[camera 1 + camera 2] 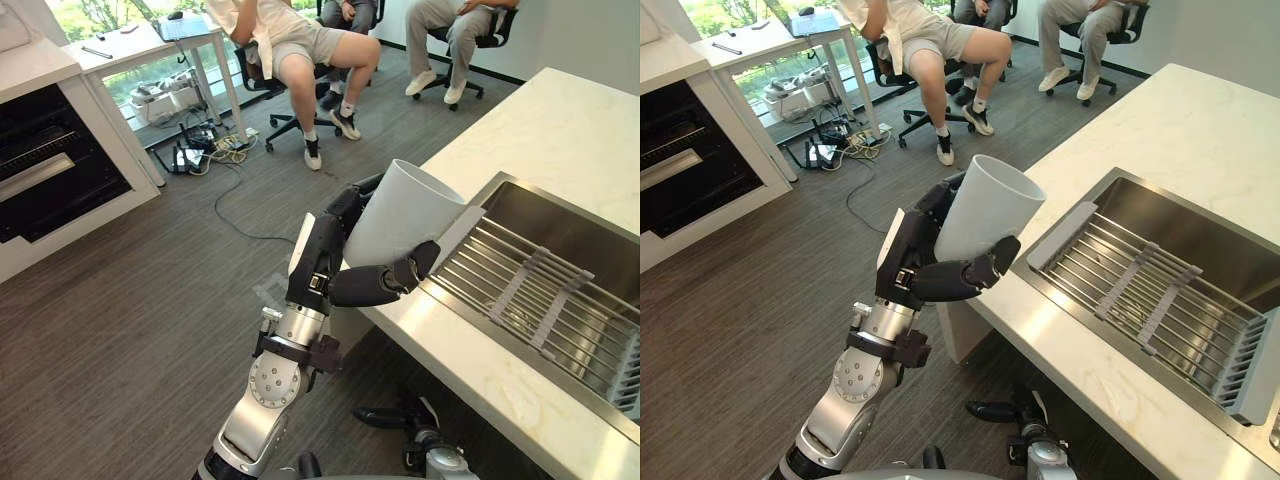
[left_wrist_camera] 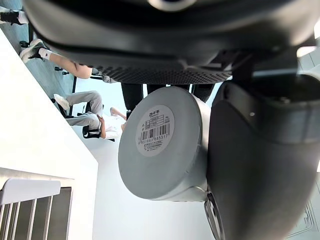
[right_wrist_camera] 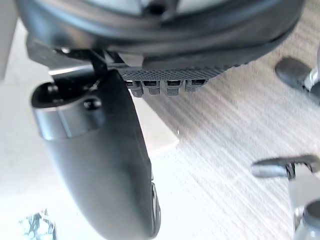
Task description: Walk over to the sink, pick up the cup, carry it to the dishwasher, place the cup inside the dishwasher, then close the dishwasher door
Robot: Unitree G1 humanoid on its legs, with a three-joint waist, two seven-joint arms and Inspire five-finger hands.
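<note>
A white cup (image 1: 405,215) is tilted in the air over the counter's near edge, just left of the sink (image 1: 560,235). My left hand (image 1: 322,262) is shut on it, with the thumb across its front and the fingers behind it. In the left wrist view the cup's grey base (image 2: 160,145), which bears a barcode label, shows past the thumb (image 2: 260,165). The right wrist view has my right hand (image 3: 100,160) low over the wood floor, thumb straight and nothing in it. Far left, a white cabinet holds a dark open appliance bay (image 1: 50,175) with a rack inside.
A wire drying rack (image 1: 545,300) lies across the steel sink, set in a pale stone counter (image 1: 560,130). People sit on office chairs (image 1: 300,60) at the back. Cables and a power strip (image 1: 205,150) lie under a white table (image 1: 150,45). Grey wood floor lies between the counter and the cabinet.
</note>
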